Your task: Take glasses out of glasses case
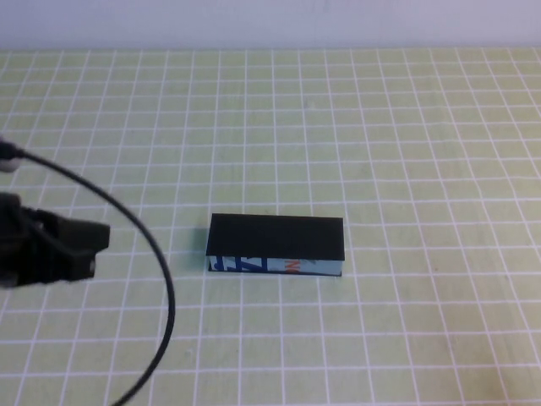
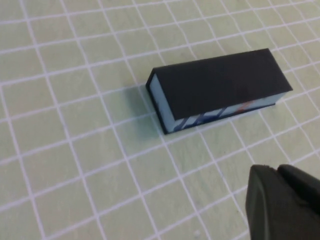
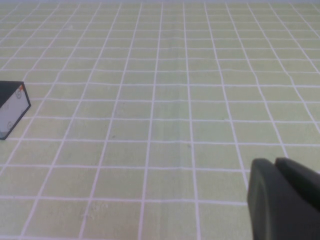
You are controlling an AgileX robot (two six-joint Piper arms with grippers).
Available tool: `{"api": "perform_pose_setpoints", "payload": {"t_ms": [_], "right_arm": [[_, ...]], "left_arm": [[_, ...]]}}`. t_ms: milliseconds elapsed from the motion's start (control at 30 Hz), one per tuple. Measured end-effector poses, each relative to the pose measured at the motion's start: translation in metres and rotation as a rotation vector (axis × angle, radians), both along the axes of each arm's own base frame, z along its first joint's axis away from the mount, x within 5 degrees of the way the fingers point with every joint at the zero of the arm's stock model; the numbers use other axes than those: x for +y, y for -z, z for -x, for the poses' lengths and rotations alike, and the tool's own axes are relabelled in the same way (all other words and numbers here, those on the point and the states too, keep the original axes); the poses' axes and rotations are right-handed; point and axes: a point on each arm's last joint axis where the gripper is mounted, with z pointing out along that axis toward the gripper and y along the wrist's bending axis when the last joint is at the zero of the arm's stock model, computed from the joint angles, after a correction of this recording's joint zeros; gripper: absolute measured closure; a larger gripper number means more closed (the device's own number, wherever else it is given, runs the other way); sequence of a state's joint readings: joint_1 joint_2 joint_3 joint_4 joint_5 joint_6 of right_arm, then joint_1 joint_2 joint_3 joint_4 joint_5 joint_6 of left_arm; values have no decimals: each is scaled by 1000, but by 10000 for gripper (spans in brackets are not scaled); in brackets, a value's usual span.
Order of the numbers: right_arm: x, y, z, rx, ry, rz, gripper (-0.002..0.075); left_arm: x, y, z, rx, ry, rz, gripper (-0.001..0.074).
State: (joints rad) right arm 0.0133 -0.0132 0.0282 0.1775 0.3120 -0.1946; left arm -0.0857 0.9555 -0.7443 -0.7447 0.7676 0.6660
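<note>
Cable (image 1: 161, 279) loops down across the near left of the high view, trailing from the left arm

Left pincer (image 1: 84, 248) sits at the left edge of the counter (image 1: 380, 152), level with the glasses case and pointing toward it; its jaws are together. Left wrist view shows only a dark corner of it (image 2: 280, 200), holding nothing

Glasses case (image 1: 276, 245) lies near the middle of the counter, to the right of the left pincer with bare grid between them, not touching. Long axis runs left to right across the counter, so its short left end faces the left pincer. Black lid is flat down and closed; light blue front side with dark blue and orange print faces the robot. Left wrist view has the whole case (image 2: 217, 90) in frame, lid shut

Glasses not visible anywhere; presumably inside the closed case

Right pincer (image 3: 285, 200) shows only as a dark corner in its own wrist view, absent from the high view; jaw state cannot be told. Only one end of the case (image 3: 11, 107) shows at the edge of that view, well away

Judgement: left arm is the nearer one. Lid must be lifted first; hinge side cannot be seen from here

Beyond the case, only bare grid to the far wall
</note>
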Motion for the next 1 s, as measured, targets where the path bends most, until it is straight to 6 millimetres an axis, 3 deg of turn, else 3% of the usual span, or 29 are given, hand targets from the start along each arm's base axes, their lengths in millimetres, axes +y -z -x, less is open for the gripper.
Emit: {"api": "perform_pose_setpoints", "payload": {"t_ms": [233, 467, 667, 1000], "right_arm": [[0, 0, 0, 0, 0, 0, 743], [0, 0, 0, 0, 0, 0, 743], [0, 0, 0, 0, 0, 0, 743], [0, 0, 0, 0, 0, 0, 743]], "left_arm": [[-19, -1, -92, 26, 140, 55, 739], [-50, 27, -160, 68, 256, 86, 739], [-89, 57, -196, 103, 363, 70, 739], [-102, 110, -231, 192, 368, 63, 739]]}}
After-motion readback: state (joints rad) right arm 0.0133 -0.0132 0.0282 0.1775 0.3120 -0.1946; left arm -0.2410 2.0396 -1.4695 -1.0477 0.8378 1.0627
